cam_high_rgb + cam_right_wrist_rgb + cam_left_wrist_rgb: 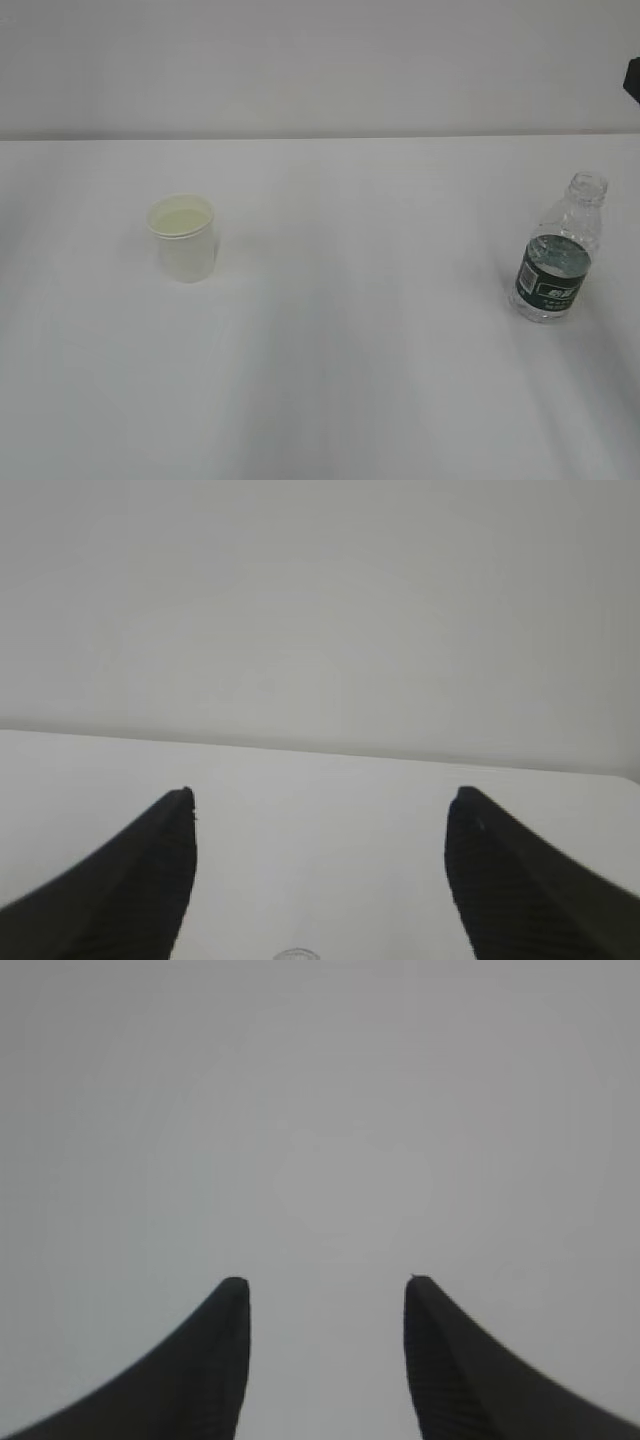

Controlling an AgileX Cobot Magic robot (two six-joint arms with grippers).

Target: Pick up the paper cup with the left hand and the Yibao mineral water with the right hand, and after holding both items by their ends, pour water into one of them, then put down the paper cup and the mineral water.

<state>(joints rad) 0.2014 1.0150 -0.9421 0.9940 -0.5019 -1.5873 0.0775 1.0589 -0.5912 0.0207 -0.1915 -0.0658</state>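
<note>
The paper cup [183,238], small and white with a pale yellowish inside, stands upright on the left of the white table [350,350]. The Yibao mineral water [560,255], a clear uncapped bottle with a dark green label, stands upright at the right. Neither gripper touches them. In the left wrist view my left gripper [325,1282] is open with nothing between its fingers, facing only a plain grey surface. My right gripper [320,795] is open wide and empty; the round rim of the bottle's mouth [296,954] peeks in at the bottom edge between its fingers.
A pale wall [320,60] rises behind the table's far edge. A dark piece of an arm [633,78] shows at the upper right border of the exterior view. Bare tabletop lies between cup and bottle.
</note>
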